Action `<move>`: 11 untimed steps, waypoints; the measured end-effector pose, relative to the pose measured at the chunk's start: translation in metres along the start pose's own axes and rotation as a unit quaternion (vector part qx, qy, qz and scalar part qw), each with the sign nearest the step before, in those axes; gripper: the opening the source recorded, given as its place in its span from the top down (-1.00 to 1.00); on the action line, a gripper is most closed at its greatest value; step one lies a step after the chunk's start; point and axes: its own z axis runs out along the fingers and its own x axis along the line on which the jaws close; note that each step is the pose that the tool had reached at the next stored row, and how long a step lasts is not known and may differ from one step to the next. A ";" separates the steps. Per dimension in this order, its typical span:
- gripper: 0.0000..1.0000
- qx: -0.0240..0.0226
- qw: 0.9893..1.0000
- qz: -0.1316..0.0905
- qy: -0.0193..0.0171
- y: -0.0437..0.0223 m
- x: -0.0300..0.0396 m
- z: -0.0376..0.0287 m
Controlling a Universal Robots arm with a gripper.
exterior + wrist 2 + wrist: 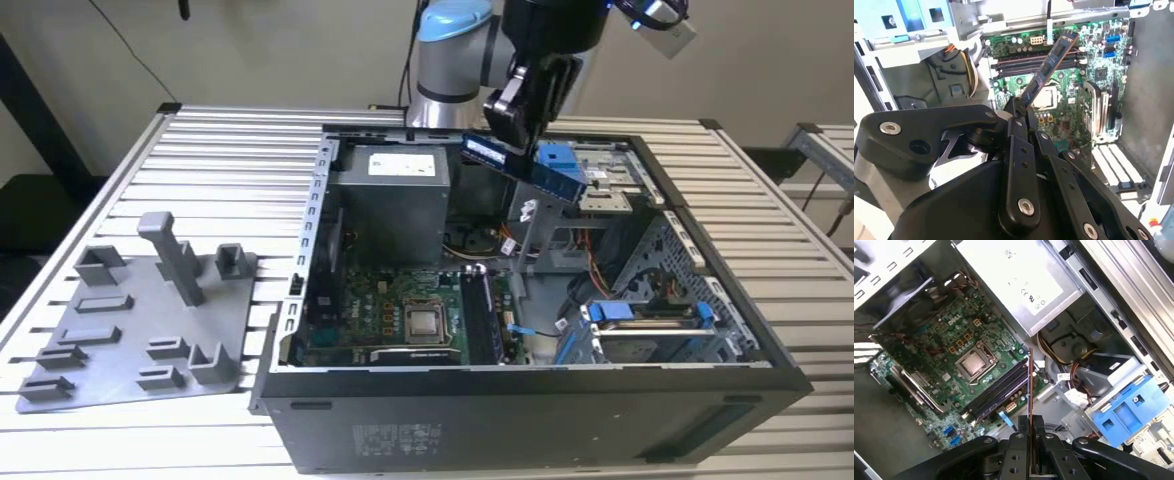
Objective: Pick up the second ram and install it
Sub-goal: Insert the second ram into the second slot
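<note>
Dark second ram [1047, 69] in claw [1018, 109]

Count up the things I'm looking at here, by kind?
gripper: 1
second ram, clamped in it: 1
open computer case: 1
silver processor chip: 1
grey fixture plate: 1
Total: 5

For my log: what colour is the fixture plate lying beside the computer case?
The fixture plate is plain grey, posts included; the exterior view shows it best.

Tally by kind
One computer case [534, 412], one ram stick [541, 172], one processor chip [427, 322], one fixture plate [134, 325], one pincer [1030, 426].
</note>
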 end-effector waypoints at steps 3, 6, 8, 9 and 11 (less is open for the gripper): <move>0.72 0.001 1.000 0.023 0.000 0.0000 0.0000 0.0001; 0.72 0.001 0.999 0.045 0.001 0.0000 0.0000 0.0002; 0.72 0.002 0.998 0.061 0.001 0.0000 0.0000 0.0003; 0.72 0.002 0.998 0.069 0.001 0.0000 0.0000 0.0004; 0.72 0.002 0.996 0.085 0.001 0.0000 0.0000 0.0006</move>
